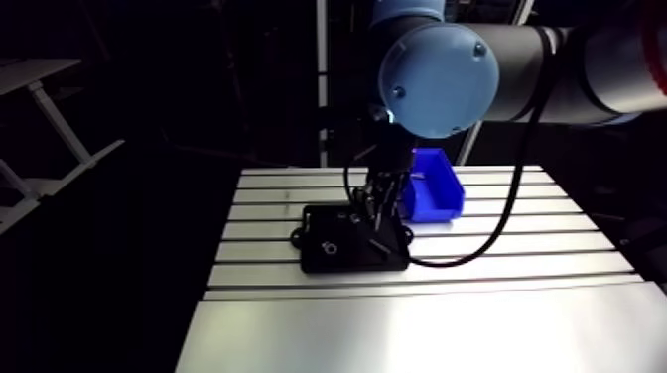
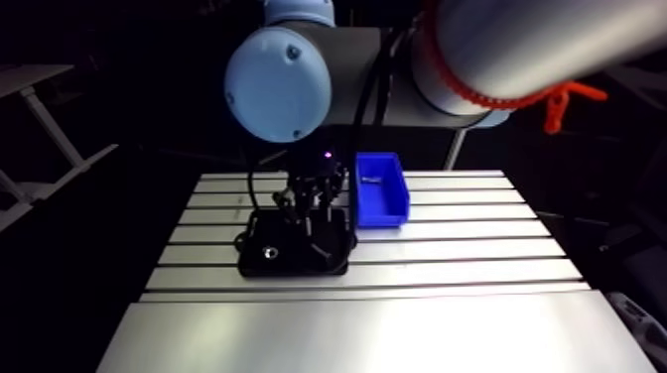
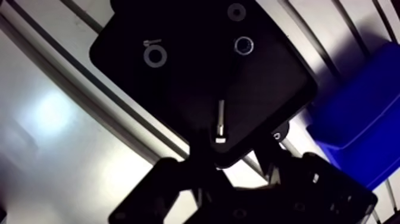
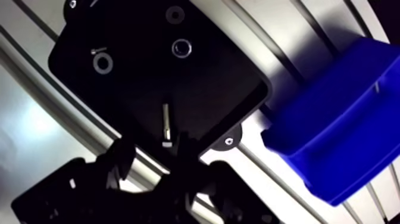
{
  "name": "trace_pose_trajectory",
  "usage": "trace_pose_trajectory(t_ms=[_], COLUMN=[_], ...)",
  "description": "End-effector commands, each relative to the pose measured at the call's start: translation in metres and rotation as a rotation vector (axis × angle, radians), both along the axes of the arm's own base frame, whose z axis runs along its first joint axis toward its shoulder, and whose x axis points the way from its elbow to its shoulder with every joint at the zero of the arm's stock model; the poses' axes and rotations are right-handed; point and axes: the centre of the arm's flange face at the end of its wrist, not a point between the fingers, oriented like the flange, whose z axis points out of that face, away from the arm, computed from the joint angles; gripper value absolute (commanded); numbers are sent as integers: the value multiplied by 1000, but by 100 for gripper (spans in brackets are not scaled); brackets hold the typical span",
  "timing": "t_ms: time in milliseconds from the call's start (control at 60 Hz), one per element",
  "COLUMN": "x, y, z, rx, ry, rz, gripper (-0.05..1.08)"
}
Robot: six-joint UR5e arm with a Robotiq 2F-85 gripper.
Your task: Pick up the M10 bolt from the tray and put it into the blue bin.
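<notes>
1. In the wrist view, the gripper (image 3: 221, 162) hung low over the near edge of the tray (image 3: 178, 89). Its two dark fingers (image 3: 178, 170) stood apart, with nothing clamped between them.
2. The M10 bolt (image 3: 221, 122) lay flat on the tray floor, just ahead of the gap between the fingers. It was a slim, straight piece of silver metal.
3. Its long axis ran straight away from the gripper. The brighter head sat at the end nearest the fingers, close to the tray's edge, and the shank pointed toward the tray's middle.
4. The tray was matte black and rectangular with rounded corners. A small tab with a screw stuck out at one corner.
5. Farther across the tray floor lay a flat grey washer (image 3: 154, 55) and a shiny ring-shaped nut (image 3: 243, 44), well apart from each other and from the bolt.
6. The blue bin (image 3: 357, 119) stood just beside the tray. It was smooth plastic and open-topped, and a strip of bench showed between the two.
7. The bench (image 1: 397, 327) under everything was pale aluminium, cut by long parallel slots.
</notes>
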Motion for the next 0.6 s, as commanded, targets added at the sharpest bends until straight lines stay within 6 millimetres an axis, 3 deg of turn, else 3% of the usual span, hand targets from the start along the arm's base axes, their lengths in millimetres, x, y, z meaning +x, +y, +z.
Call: trace_pose_trajectory(t_ms=[17, 600], x=[1, 1], y=[1, 2], z=[-14, -42], rx=[0, 11], ry=[-12, -31], rz=[1, 4], gripper=[54, 57])
